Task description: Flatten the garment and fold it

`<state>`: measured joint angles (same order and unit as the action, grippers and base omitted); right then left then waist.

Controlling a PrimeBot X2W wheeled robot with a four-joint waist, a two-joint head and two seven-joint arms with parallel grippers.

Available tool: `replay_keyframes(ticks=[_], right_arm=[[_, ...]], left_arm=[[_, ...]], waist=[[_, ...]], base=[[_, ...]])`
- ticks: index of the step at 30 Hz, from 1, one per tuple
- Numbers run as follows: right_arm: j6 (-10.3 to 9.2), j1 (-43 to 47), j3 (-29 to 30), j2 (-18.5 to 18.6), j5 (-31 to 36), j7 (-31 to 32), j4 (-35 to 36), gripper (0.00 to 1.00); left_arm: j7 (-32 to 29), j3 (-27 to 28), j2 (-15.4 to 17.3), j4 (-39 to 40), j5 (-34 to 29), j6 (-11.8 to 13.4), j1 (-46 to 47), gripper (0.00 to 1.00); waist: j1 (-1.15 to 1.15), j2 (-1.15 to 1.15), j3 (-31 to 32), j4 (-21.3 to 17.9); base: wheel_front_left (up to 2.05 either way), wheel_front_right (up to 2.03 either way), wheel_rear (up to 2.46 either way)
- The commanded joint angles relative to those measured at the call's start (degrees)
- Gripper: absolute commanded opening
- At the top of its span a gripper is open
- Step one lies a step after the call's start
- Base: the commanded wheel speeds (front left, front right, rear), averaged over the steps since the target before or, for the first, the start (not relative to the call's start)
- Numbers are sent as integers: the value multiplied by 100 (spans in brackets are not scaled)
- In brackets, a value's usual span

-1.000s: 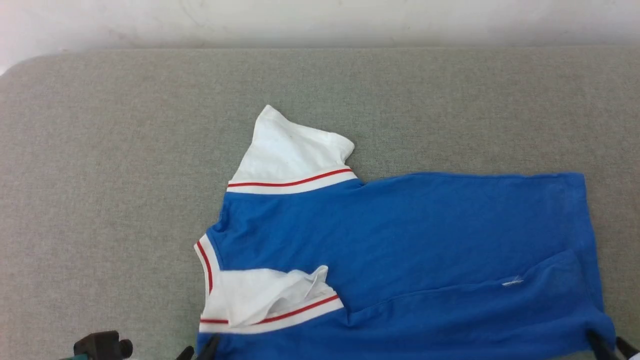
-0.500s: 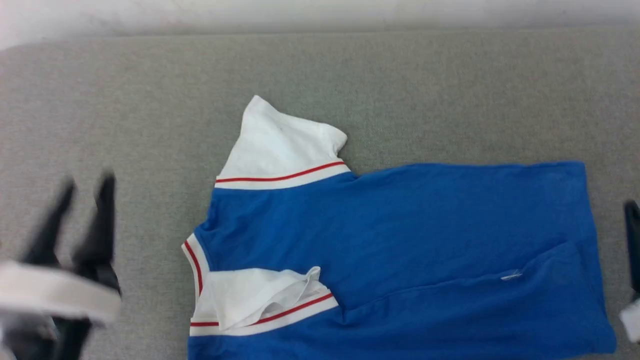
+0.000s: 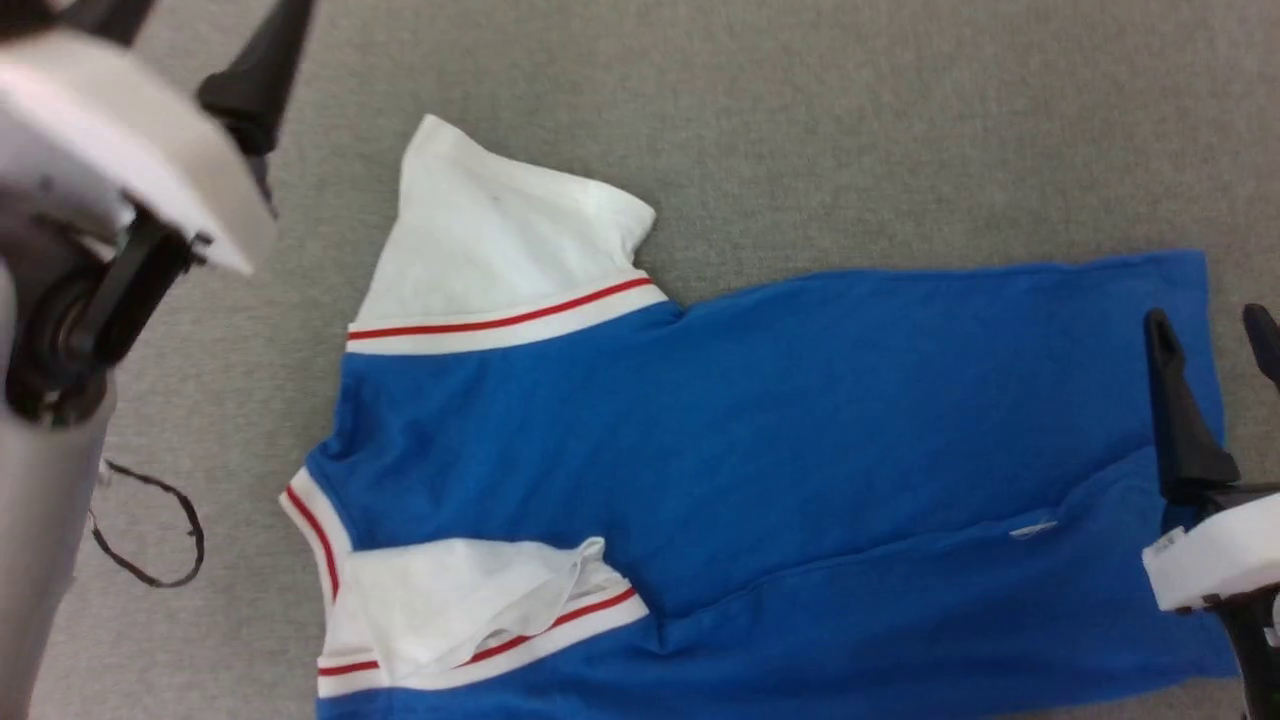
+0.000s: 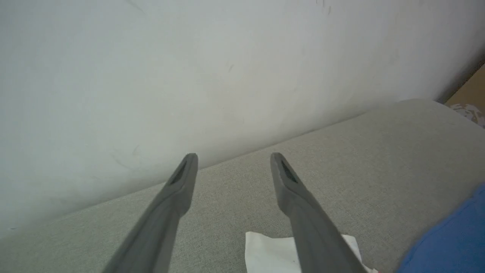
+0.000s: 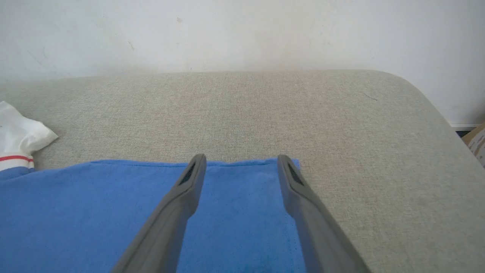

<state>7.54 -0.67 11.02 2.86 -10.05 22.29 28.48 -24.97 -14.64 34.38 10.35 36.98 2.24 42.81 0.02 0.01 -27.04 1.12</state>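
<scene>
Across the middle of the grey fabric-covered table (image 3: pixel 800 120) lies the blue jersey T-shirt (image 3: pixel 800 430), mostly spread but not yet flat. Its near sleeve (image 3: pixel 450 600) is crumpled and doubled back onto the body, and a long creased flap runs along the near side past a small white tag (image 3: pixel 1030 528).

Folding now would probably trap that bunched sleeve and the flap as lumps. A pinch at the hem might also catch one layer only, or a pull might drag the whole shirt over the cloth cover rather than smooth it. Whether the near edge hangs off the table I cannot tell.

The shirt's long axis runs side to side in the head view, neck opening (image 3: pixel 315 520) towards the robot's left and hem (image 3: pixel 1195 300) towards its right. The far sleeve (image 3: pixel 490 220) points away from the robot, towards the wall (image 5: pixel 242 34).

The right end effector (image 5: pixel 241 156) hovers over the far hem corner, fingers spread wide and empty. The left end effector (image 4: pixel 234 157) hangs to the left of the far sleeve, also wide and empty. A thin black cord loop (image 3: pixel 150 530) lies left of the shirt.
</scene>
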Motion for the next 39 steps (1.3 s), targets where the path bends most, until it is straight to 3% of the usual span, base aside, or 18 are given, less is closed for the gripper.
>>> replay_keyframes(ticks=[1,4,9,17,18,19,20,21,29,34,39], right_arm=[[-5,-99,-26,2,27,-54,-42,100],[-5,-125,-65,2,-4,-91,-120,100],[-5,-179,-106,2,4,-122,-170,100],[-5,-252,-97,2,-12,-114,-187,100],[-5,-253,-87,2,-11,-112,-187,100],[-5,-254,-78,2,-10,-108,-185,100],[-5,-257,-69,2,-10,-100,-181,100],[-5,-266,-59,2,-9,-89,-177,100],[-5,-611,-145,5,107,129,5,100],[-5,-1253,-176,309,233,498,207,100],[-5,-2020,149,630,96,1210,-199,100]], left_arm=[[-218,-126,0,-183,101,-100,182,100],[-890,-454,7,-637,285,-344,563,100],[-1749,-739,47,-1090,576,-484,813,100],[-2491,-817,220,-1324,827,-292,684,100],[-2623,-846,246,-1337,878,-271,625,87],[-2751,-871,271,-1319,937,-253,568,46],[-2833,-874,288,-1282,992,-235,525,19],[-2862,-863,297,-1237,1033,-225,495,0],[-2434,-722,260,-1072,1035,-213,320,0],[-2164,-637,208,-997,1044,-216,248,0],[-2048,-629,151,-896,1045,-212,243,0]], waist=[[-2,-1,-305,-236],[-2,-1,-439,-320],[-2,-1,-621,-421],[-2,-1,-788,-524],[-2,-1,-795,-527],[-2,-1,-800,-528],[-2,-1,-805,-526],[-2,-1,-807,-519],[-2,-1,-633,-445],[-2,-1,-595,-384],[-2,-1,-729,-278]], base=[[0,0,0],[0,0,0],[0,0,0],[0,0,0],[0,0,0],[0,0,0],[0,0,0],[0,0,0],[0,0,0],[0,0,0],[0,0,0]])
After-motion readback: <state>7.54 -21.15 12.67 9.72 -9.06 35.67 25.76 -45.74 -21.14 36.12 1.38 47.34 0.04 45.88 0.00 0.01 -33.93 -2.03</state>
